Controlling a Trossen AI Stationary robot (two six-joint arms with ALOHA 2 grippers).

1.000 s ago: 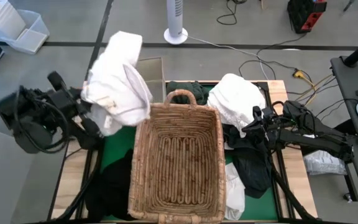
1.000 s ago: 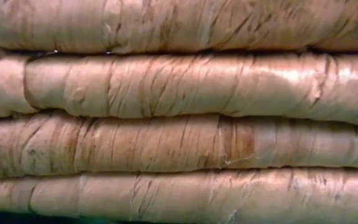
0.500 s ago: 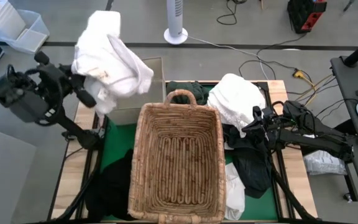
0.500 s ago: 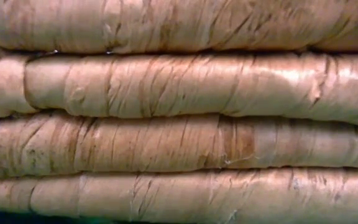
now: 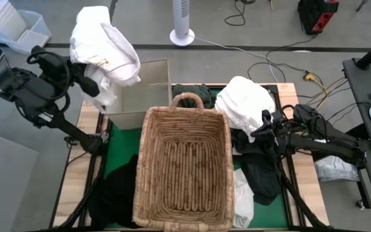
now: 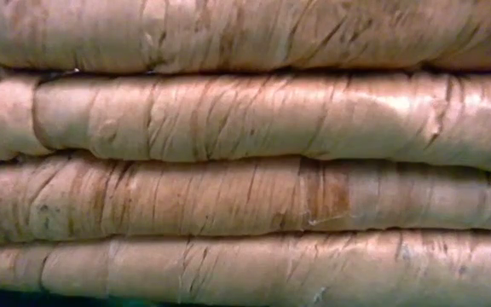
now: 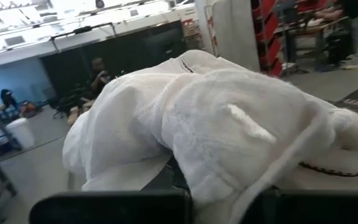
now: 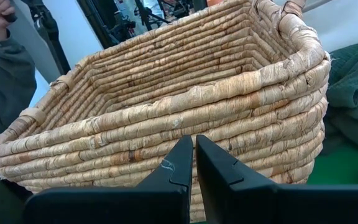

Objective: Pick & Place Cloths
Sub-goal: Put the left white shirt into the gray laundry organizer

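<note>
Progress entry: the wicker basket (image 5: 182, 169) is sitting in the middle of the table with nothing showing inside it, so the placing is judged barely begun. Nearest the front edge, a black cloth (image 5: 116, 193) is lying on the green mat (image 5: 120, 149) to the basket's left, and a smaller white cloth (image 5: 242, 198) is lying at its right front corner beside a dark cloth (image 5: 263, 177). The right gripper (image 5: 267, 127) is waiting low at the basket's right wall, its two fingers pressed together on nothing and pointing at the wicker. Just behind it a bundled white cloth (image 5: 243, 103) is resting on dark fabric, and a dark green cloth (image 5: 190, 90) is lying behind the basket handle (image 5: 187, 98). Farther back on the left, a grey-beige box (image 5: 142, 90) is standing at the table's rear corner. The left gripper is only partly hidden under the load; its jaws are closed on a large white cloth (image 5: 103, 46), which is hanging high, out past the table's rear left corner and well apart from the basket. That cloth is bunched in front of the wrist camera, so the exact pinch point cannot be made out. Left to do: all cloths. In the way: the grey-beige box, the raised basket rim and handle. Beyond the table, a white fan base (image 5: 181, 35) and cables (image 5: 269, 58) are lying on the floor.
</note>
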